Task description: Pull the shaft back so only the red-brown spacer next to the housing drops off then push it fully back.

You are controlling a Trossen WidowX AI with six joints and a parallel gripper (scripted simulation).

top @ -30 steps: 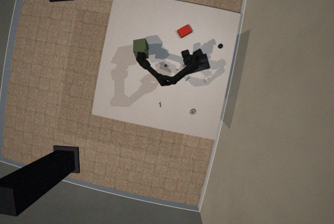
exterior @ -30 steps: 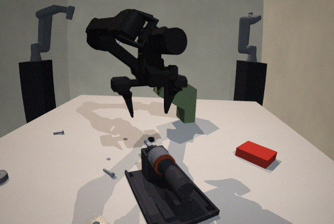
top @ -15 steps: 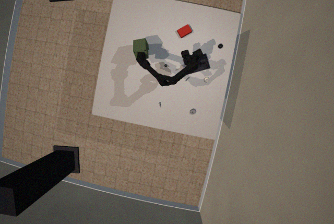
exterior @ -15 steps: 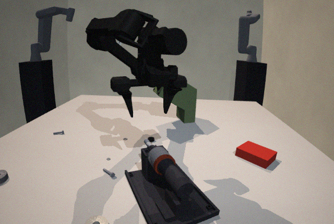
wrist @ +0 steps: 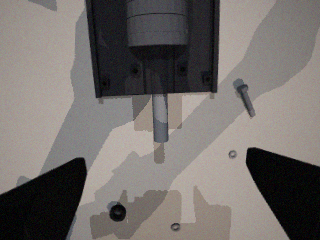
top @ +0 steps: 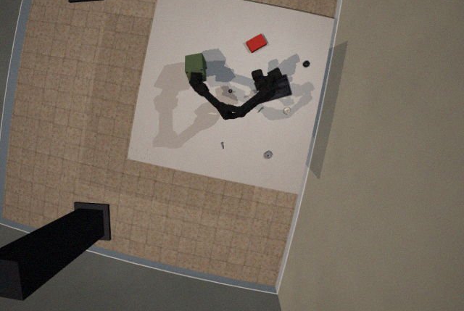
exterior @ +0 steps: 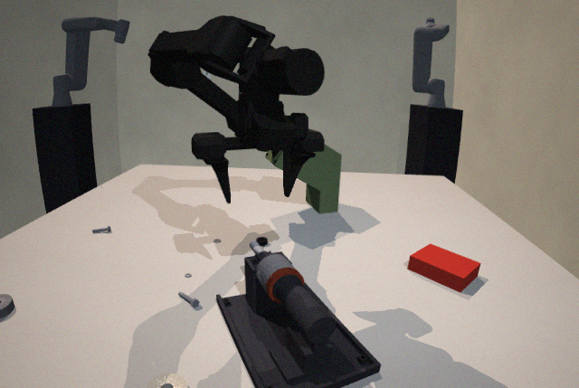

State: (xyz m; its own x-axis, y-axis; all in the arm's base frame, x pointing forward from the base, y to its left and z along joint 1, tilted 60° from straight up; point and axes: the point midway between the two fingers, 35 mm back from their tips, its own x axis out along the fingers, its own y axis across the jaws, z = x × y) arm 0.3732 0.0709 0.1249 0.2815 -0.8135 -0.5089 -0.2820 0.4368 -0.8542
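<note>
The shaft [exterior: 255,247] [wrist: 160,120] sticks out of the assembly's end facing the arm. The red-brown spacer [exterior: 286,282] sits around the assembly between a light grey cylindrical section [exterior: 272,266] and the dark round housing [exterior: 310,311]; it is not visible in the wrist view. A dark upright block and a dark base tray [exterior: 371,367] [wrist: 110,75] lie beneath. My gripper [exterior: 258,198] [wrist: 167,161] is open and empty, pointing down above and beyond the shaft's free end, touching nothing. In the wrist view the fingers stand either side of the shaft's line.
A black nut [exterior: 261,241] [wrist: 117,212] and small washers [wrist: 232,154] [wrist: 175,226] lie near the shaft end. A bolt [exterior: 189,299] [wrist: 246,100] lies beside the tray. A red block [top: 256,43] [exterior: 444,267] and a black ring [top: 306,63] lie farther off.
</note>
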